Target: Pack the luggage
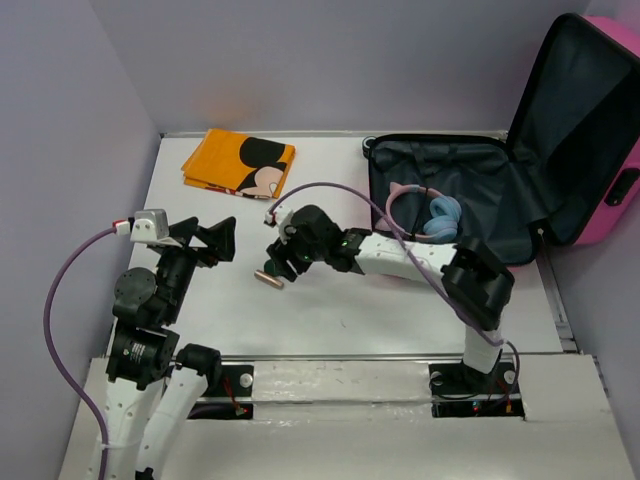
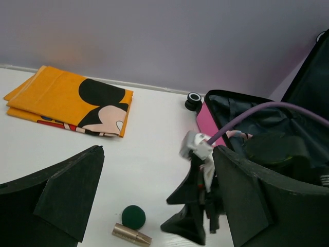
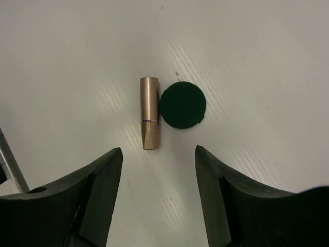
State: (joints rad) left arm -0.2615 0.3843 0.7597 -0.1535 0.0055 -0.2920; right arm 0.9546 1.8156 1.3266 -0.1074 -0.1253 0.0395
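Observation:
The hot-pink luggage (image 1: 600, 215) lies open at the right, its lid upright and its navy lining (image 1: 450, 170) showing. Pink and blue headphones (image 1: 432, 213) lie inside it. A gold lipstick tube (image 3: 149, 113) lies on the table touching a dark green disc (image 3: 182, 105). My right gripper (image 3: 158, 159) is open and empty just above and short of them. The tube also shows in the top view (image 1: 270, 279), at the right gripper (image 1: 283, 258). My left gripper (image 1: 222, 243) is open and empty, to the left of the tube. The left wrist view shows the tube (image 2: 131, 235) and the disc (image 2: 133, 216).
A folded orange cartoon-mouse cloth (image 1: 238, 163) lies at the back left of the table. A black wheel (image 2: 194, 100) sits at the luggage's back left corner. Grey walls close in the table on the left and back. A purple cable (image 1: 340, 190) arches over the right arm.

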